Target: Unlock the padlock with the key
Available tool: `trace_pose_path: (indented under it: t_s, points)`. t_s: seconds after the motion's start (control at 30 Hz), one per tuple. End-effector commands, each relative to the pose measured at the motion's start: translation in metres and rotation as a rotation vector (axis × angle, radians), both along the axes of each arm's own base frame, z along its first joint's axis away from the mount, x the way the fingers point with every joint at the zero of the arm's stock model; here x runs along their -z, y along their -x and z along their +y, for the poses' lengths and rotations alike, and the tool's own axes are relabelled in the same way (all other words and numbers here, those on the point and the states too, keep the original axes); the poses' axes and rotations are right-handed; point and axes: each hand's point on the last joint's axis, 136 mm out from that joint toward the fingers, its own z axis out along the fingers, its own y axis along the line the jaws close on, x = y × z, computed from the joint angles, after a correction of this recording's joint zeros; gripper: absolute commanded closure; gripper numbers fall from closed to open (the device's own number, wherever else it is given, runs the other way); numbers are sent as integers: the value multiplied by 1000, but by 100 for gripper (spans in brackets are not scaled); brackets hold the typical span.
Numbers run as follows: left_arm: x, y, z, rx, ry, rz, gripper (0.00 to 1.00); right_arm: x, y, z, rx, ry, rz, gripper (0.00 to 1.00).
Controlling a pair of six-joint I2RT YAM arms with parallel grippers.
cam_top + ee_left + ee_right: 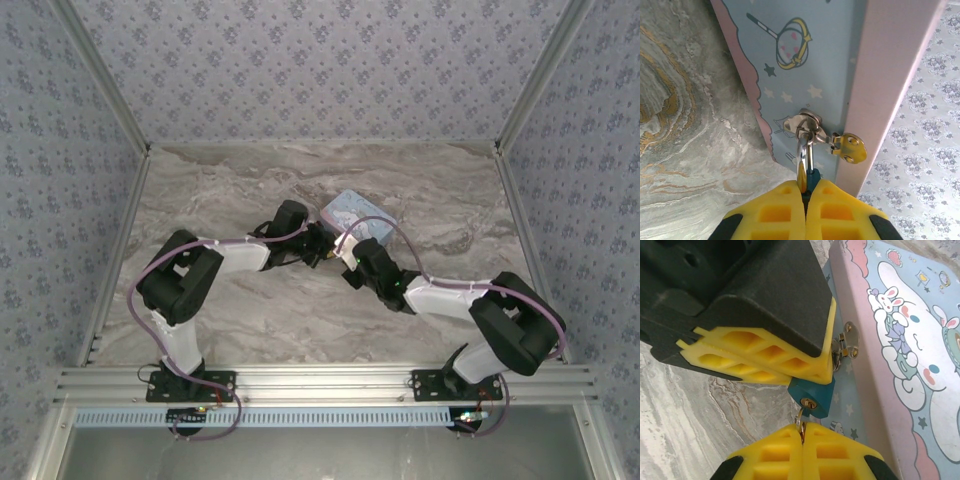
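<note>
Jaws of the right gripper (802, 432) together on the thin metal key (800, 419), mostly hidden, at the keyhole of the small teal-blue padlock (812, 394). Left gripper (806, 194) jaws shut at the padlock body. The left wrist view shows the silvery shackle (803, 150) through the hasp of the pale blue cartoon-printed tin box (790, 75). Overhead, the marble-patterned tabletop (250, 320) lies open around both.

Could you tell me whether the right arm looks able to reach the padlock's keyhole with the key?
Probably yes: the padlock sits at the left gripper with its keyhole bare and facing the right gripper, whose key sits at the keyhole; nothing lies between.
</note>
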Motion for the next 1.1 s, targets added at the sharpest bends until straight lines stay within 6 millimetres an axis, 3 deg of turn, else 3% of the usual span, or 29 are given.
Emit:
trace_pose_path:
  t_s: [0.0, 0.27, 0.43, 0.6, 0.87, 1.07]
  points:
    - [-21, 5, -8, 46, 49, -41, 100, -16, -7, 9, -6, -89, 12, 100]
    - [-20, 4, -7, 45, 47, -44, 99, -11, -3, 9, 11, -153, 71, 100]
    - [-16, 4, -4, 37, 28, -54, 80, 4, 0, 6, 41, -189, 137, 100]
    - [-16, 3, 3, 21, 18, -73, 54, 16, 2, 5, 79, -275, 202, 100]
    - [-33, -3, 33, -17, -65, -156, 40, 16, 3, 3, 158, -463, 283, 100]
    - [-60, -18, 64, -84, -144, -290, 32, 8, 4, -3, 243, -667, 354, 100]
